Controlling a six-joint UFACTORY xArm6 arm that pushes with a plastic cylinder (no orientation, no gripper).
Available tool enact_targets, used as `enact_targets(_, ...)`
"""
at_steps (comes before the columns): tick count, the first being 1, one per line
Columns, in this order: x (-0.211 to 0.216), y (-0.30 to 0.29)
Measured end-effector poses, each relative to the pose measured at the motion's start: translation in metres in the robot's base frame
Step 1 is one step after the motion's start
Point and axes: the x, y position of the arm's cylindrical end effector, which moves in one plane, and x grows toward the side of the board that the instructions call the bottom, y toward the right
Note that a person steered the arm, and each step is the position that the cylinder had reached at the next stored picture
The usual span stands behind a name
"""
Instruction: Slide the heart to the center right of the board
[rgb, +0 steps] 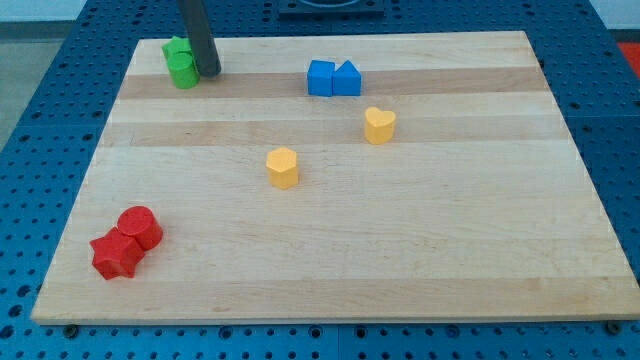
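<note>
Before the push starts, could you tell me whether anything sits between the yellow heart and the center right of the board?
Nothing visible does. The yellow heart has bare board toward the view's right. The blue blocks sit above-left of it. My tip is far left, beside the green blocks.

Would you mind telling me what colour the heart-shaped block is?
Yellow: the heart shows clearly in the camera view, right of the board's centre.

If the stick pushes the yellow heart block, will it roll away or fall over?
Probably neither. The yellow heart sits flat and squat on the smooth board, so it should slide. A push off its middle might spin it. My tip is far off, beside the green blocks.
</note>
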Motion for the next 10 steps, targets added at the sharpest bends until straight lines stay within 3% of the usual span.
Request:
enact_targets(3, 0.089, 0.087)
enact_targets(5, 0.117, 0.181)
enact_targets(10, 0.119, 0.368)
